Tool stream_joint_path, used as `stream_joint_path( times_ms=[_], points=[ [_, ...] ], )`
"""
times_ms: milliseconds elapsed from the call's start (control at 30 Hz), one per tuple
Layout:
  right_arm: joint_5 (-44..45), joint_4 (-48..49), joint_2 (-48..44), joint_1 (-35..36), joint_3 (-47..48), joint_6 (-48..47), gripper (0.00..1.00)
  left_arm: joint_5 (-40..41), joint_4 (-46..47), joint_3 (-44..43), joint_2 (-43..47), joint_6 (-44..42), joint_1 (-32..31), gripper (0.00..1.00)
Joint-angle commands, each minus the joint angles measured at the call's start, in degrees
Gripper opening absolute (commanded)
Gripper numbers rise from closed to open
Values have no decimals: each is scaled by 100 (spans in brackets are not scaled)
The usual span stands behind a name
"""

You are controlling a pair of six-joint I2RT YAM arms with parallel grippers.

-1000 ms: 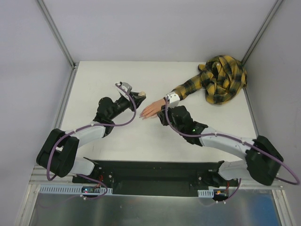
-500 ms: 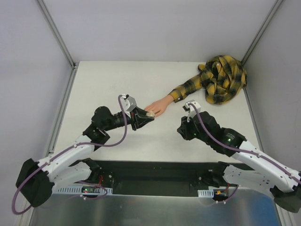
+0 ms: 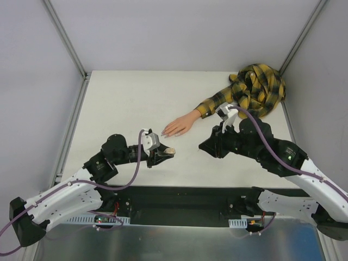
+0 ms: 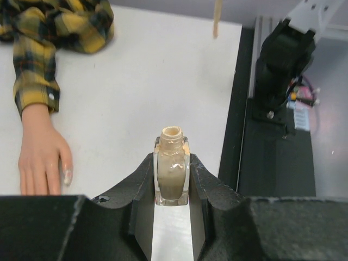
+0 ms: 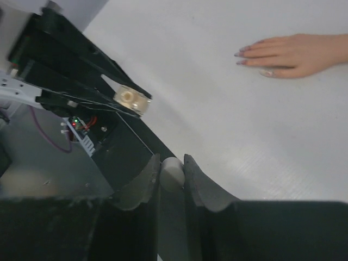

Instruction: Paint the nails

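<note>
Right wrist view: lower part of the frame is dark and blurred, so the right gripper (image 5: pixel 172 159) shows only its finger ends. Jaws nearly together, with a pale rounded piece (image 5: pixel 173 167) lodged in the narrow gap. It appears pinched, but what it is cannot be made out. Overhead, the same gripper (image 3: pixel 202 145) is a dark mass and its jaws are unreadable. Left wrist view: a thin tan stick (image 4: pixel 216 19) enters from the top edge, cut off, so whatever carries it is out of frame. The mannequin hand (image 4: pixel 39 157) is cropped at the bottom by the gripper body, fingertips partly hidden. Left gripper (image 4: pixel 172 160) is clamped on the small beige bottle (image 4: pixel 172 174), one finger flat on each side, neck open with no cap. From above, this gripper (image 3: pixel 165 152) holds the bottle (image 3: pixel 169 150) near the front of the table (image 3: pixel 125 98), close to the mannequin fingertips but apart from them. Mannequin hand (image 3: pixel 179 126) lies palm down mid-table, and the plaid sleeve (image 3: pixel 255 89) trails to a heap at the far right corner. The nails (image 5: pixel 240 54) tip the fingers that point toward the left arm. They look pale pinkish and appear to be coated with polish.
</note>
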State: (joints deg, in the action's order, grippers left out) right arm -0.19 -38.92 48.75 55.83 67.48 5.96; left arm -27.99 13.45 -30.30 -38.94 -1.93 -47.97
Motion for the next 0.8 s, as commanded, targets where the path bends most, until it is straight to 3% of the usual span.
stream_joint_path(
  times_ms=[0,233,767],
  points=[
    [-648,235,344,138,809,55,0,-154,-1222,-819,-202,-1008,-20,0],
    [-807,710,828,375,994,-85,0,118,-731,23,220,-1283,-20,0],
    [-447,1299,1470,912,731,-183,1,-49,-238,25,18,-712,-20,0]
  ],
)
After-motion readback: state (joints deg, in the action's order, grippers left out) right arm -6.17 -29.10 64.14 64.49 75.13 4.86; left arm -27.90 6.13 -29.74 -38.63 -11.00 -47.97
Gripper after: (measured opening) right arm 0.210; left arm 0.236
